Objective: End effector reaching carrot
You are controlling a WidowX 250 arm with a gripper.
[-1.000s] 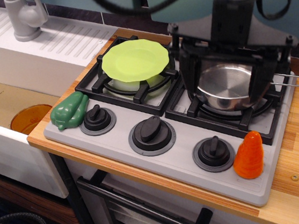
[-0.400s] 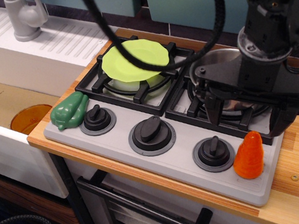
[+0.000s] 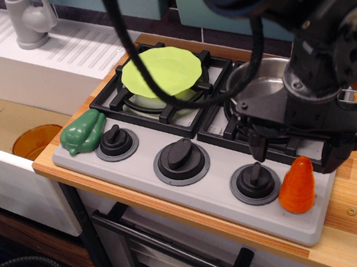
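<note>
The orange ridged carrot [image 3: 297, 186] stands upright on the grey stove front at the right, next to the rightmost knob. My black gripper [image 3: 295, 151] hangs just above and slightly behind it, over the front edge of the right burner. Its jaws are open wide: the left finger [image 3: 257, 148] points down beside the knob and the right one sits to the upper right of the carrot. The fingers are apart from the carrot and hold nothing. The bulky wrist and cables fill the upper right.
A silver pot [image 3: 260, 87] sits on the right burner, partly hidden by the wrist. A light green plate [image 3: 162, 72] lies on the left burner. A green pepper [image 3: 83, 131] lies at the stove's left front. Three black knobs [image 3: 181, 161] line the front. A sink with a faucet [image 3: 29, 21] is at the left.
The gripper has come forward and down from over the pot to just above the carrot, lowering slightly in the last half second. The carrot has not moved.
</note>
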